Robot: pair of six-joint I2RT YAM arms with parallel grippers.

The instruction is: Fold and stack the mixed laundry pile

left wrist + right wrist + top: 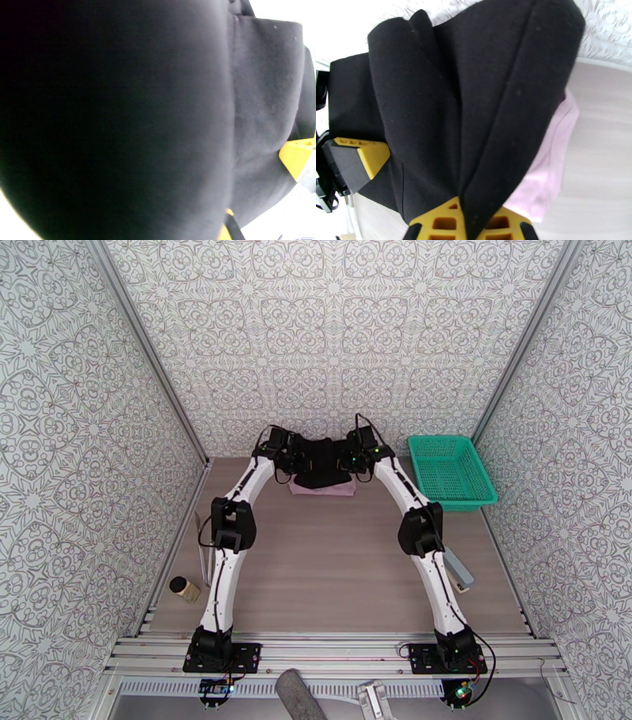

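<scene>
While both arms reach toward the far edge of the bench [332, 564], the black garment [320, 463] hangs bunched between them. The right end effector [470, 221] has its yellow fingers [442, 223] pinched tight on a fold of that cloth. The left end effector [294, 467] is likewise closed narrow on the garment's left side, and the dark fabric is draped across its wrist view. Just beneath, the mauve-pink shirt [549, 165] lies flat on the bench. The teal mesh basket [453, 501] sits to the far right.
</scene>
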